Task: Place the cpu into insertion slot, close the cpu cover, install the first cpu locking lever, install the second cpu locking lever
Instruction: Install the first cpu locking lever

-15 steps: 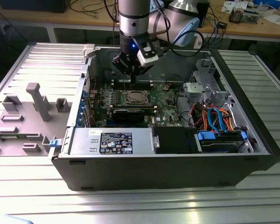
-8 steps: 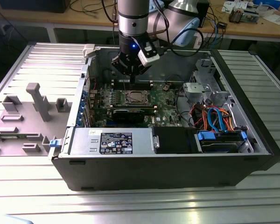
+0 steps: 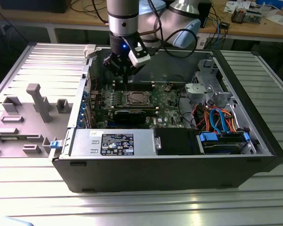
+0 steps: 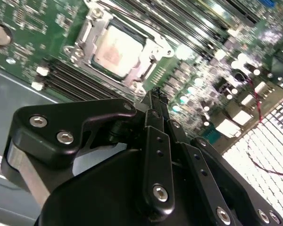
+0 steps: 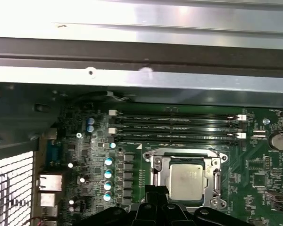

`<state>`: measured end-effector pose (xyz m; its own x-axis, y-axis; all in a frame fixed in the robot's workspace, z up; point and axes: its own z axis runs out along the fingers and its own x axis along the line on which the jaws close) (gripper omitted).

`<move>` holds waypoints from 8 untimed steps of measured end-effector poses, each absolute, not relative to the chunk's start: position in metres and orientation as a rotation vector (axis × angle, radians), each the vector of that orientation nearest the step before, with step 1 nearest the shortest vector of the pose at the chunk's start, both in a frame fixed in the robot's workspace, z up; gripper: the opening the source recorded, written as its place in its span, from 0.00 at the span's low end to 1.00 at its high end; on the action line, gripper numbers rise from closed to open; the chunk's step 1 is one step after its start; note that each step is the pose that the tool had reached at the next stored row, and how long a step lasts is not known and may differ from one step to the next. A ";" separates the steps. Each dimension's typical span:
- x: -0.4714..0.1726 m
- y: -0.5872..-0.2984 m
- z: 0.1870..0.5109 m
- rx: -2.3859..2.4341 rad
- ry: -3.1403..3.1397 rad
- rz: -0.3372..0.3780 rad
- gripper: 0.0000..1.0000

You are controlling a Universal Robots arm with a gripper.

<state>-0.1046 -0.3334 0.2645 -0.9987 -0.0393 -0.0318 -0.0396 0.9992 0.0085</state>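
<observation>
Presently, a slatted metal table (image 3: 33,197) carries an open computer case (image 3: 155,174), lying on its side. A green board (image 3: 167,101) covers the case floor, and a black-and-white labelled box (image 3: 115,143) lies along the case's near edge in the exterior view. The arm comes down into the case, and its gripper (image 4: 153,99) hangs above the board beside the memory slots (image 5: 179,127), just off the socket and touching nothing. Its fingers are drawn together to a narrow point and hold nothing. The cpu cover (image 5: 163,175) lies flat on the socket near the middle of the board, next to the memory slots. The cpu (image 5: 186,179) sits in the socket, its silver top showing through the cover's window. Whether the locking levers are latched cannot be told.
</observation>
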 end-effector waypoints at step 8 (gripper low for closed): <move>-0.119 -0.329 0.264 -0.067 3.108 0.016 0.11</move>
<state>-0.1188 -0.3288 0.2636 -0.9985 -0.0432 -0.0327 -0.0435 0.9990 0.0095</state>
